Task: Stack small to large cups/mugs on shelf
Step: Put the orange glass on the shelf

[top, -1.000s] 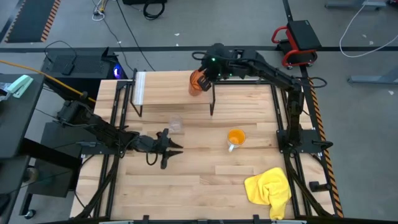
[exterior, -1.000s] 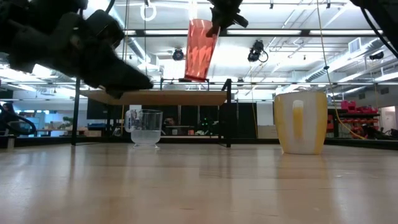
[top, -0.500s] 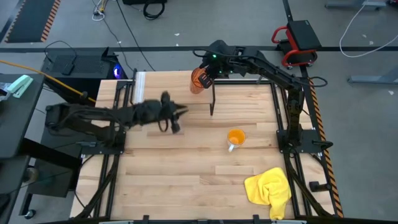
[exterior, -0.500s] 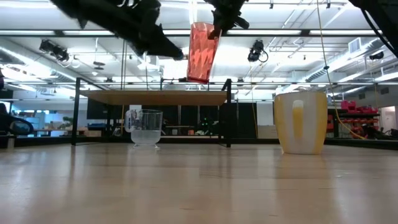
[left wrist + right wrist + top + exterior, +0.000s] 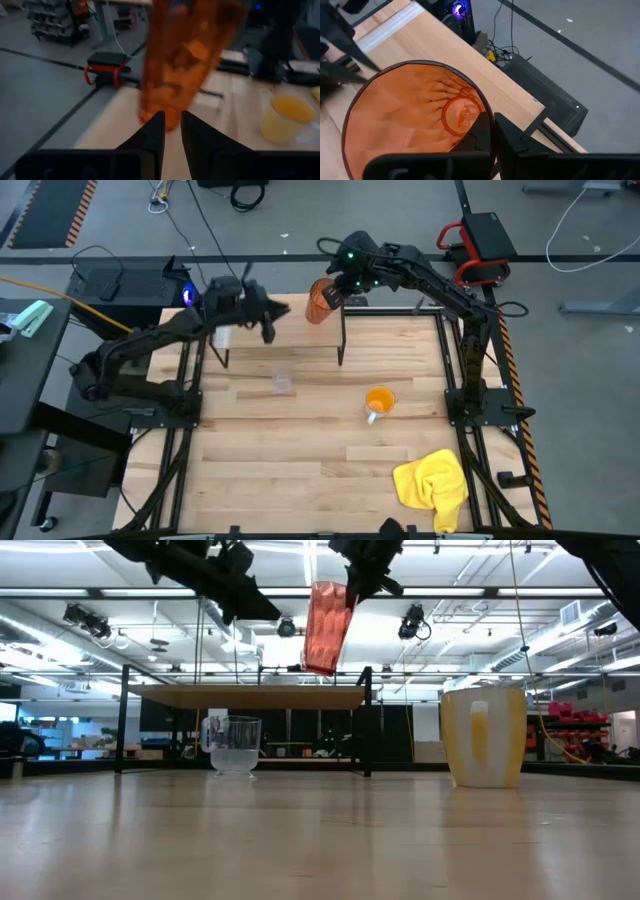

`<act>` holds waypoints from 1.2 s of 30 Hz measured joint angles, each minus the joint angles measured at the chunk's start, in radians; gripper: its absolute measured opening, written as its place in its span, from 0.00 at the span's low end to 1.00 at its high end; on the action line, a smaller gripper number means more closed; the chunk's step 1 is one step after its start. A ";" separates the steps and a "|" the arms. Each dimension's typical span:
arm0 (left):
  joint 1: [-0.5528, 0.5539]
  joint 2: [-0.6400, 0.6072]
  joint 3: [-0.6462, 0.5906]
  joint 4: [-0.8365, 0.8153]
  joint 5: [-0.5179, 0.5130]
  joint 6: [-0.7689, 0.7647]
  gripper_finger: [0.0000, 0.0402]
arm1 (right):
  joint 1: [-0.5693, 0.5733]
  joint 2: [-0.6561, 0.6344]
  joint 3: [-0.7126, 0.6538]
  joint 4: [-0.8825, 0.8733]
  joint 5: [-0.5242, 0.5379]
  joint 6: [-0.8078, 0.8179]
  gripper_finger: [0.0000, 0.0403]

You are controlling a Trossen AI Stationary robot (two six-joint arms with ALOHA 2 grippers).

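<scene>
The tall orange-red ribbed tumbler (image 5: 318,300) (image 5: 328,628) hangs tilted in the air above the far right part of the light wood shelf (image 5: 300,335) (image 5: 255,696), held by my right gripper (image 5: 335,292) (image 5: 492,125). My left gripper (image 5: 272,315) (image 5: 171,120) hovers slightly open over the shelf, just left of the tumbler (image 5: 190,55), its fingertips pointing at the tumbler's base and touching nothing. The small clear glass (image 5: 283,382) (image 5: 235,745) stands on the table in front of the shelf. The orange mug (image 5: 379,402) (image 5: 484,737) stands upright to its right. My right gripper holds the tumbler by its rim (image 5: 485,107), on the side toward the table's right. One finger (image 5: 479,131) is inside the mouth and the other (image 5: 512,137) outside the wall. The fingers come from above, slanting down. The tumbler is lifted clear of the shelf, base lowest.
A crumpled yellow cloth (image 5: 435,485) lies at the table's near right corner. Black frame rails run along the table's left and right sides. The shelf's thin black legs (image 5: 365,725) stand behind the glass and the mug.
My left arm has swung up from low over the table's middle left, toward the far edge. It now hovers above the shelf, next to the tumbler. My right gripper has kept its hold, and the tumbler has shifted slightly toward the far edge.
</scene>
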 joint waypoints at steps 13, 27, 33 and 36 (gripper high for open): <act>0.034 0.223 0.190 -0.066 0.076 0.008 0.20 | -0.073 0.001 0.000 0.002 -0.105 0.016 0.02; 0.069 0.284 0.225 -0.128 0.076 0.014 0.21 | -0.073 0.079 -0.001 0.020 -0.118 -0.067 0.02; 0.071 0.284 0.225 -0.154 0.076 0.010 0.21 | -0.073 0.077 0.007 0.025 -0.110 -0.075 0.02; 0.071 0.284 0.225 -0.162 0.076 0.007 0.21 | -0.079 0.079 0.007 0.027 -0.110 -0.075 0.02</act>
